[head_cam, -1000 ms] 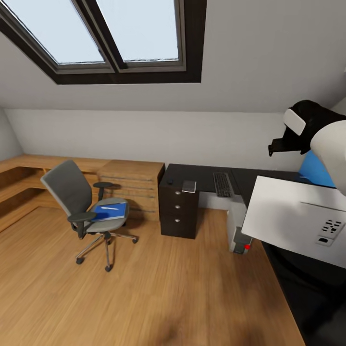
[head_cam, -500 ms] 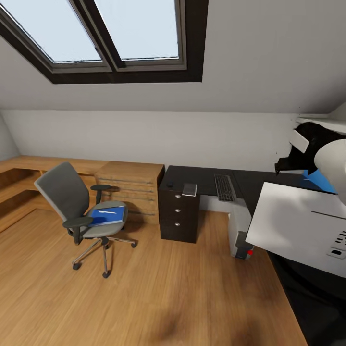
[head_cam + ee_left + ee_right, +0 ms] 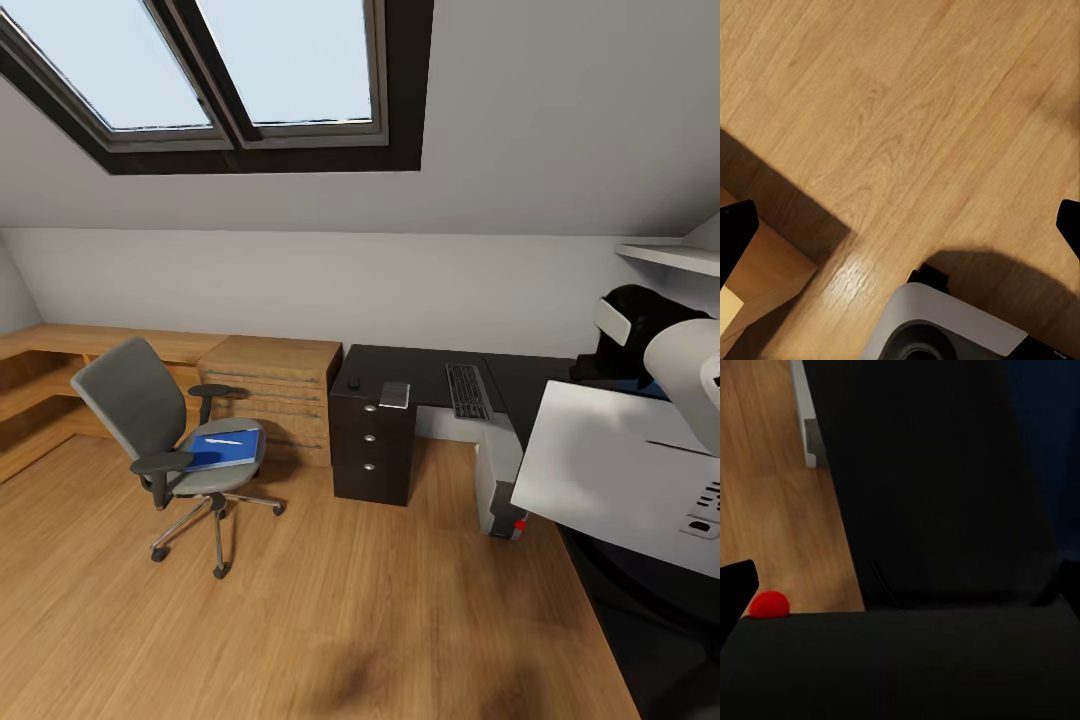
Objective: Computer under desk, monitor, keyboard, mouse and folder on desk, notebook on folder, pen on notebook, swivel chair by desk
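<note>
The grey swivel chair [image 3: 150, 425] stands on the wood floor, well left of the desk [image 3: 425, 365]. On its seat lies the blue folder [image 3: 228, 448] with a white pen [image 3: 222, 441] on it. The keyboard [image 3: 465, 390], the mouse [image 3: 353, 382] and the notebook [image 3: 394, 392] rest on the black desk top. Below the desk sits the grey computer [image 3: 498, 478]. The monitor [image 3: 615, 465] shows its white back at the right. My right arm's black wrist [image 3: 625, 335] dips behind it. Over the dark desk top, my right gripper [image 3: 900, 585] is open. My left gripper [image 3: 900, 225] is open above bare floor.
A black drawer unit [image 3: 372, 445] stands under the desk's left end, beside light-wood shelf units [image 3: 270, 385] along the wall. A white shelf [image 3: 668, 256] juts out at the upper right. My base [image 3: 945, 326] shows below the left gripper. A red spot [image 3: 769, 604] shows at the desk edge.
The head camera swung slightly at first, shifting the whole picture. Since then my right arm has dropped lower behind the monitor, covering the blue patch seen behind it. Chair and desk things stayed put.
</note>
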`<state>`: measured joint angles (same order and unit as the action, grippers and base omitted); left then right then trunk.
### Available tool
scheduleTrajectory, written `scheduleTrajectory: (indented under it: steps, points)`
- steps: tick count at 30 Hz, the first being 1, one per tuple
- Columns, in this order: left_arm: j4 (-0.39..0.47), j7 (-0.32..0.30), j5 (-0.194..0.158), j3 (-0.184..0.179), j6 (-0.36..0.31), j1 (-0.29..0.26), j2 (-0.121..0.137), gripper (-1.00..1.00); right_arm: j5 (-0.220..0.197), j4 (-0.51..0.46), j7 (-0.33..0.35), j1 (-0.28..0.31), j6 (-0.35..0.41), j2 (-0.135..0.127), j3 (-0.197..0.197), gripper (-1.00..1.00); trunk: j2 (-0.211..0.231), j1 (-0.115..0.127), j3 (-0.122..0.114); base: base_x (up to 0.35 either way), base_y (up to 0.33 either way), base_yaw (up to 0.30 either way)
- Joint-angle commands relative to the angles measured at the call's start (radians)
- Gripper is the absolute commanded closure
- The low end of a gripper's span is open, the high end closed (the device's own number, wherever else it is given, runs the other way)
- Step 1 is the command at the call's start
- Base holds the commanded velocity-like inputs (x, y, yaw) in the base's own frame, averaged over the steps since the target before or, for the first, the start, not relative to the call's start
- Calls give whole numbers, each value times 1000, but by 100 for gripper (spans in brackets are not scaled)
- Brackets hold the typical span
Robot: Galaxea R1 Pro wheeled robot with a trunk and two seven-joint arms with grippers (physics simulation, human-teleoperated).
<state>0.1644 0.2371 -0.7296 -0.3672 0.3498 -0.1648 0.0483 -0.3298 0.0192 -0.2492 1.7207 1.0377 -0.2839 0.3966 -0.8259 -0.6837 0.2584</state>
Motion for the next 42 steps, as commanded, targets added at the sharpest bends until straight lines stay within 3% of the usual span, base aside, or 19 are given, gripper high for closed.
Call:
scheduleTrajectory:
  steps: [1, 35, 42]
  points:
    - [1, 7, -4, -9, 2, 0, 1, -100, -11, 1, -7, 0, 1, 0, 4, -100, -1, 0, 1, 0, 0, 0]
    - [1, 5, 0, -12, 2, 0, 0, -100, 3, -2, -5, -1, 3, 5, 41, -100, -1, 0, 1, -134, 0, 0]
    - [1, 2, 1, -13, 0, -1, -1, -100, 3, -4, 26, -2, 2, 6, 44, -100, -1, 0, 1, -12, 0, 0]
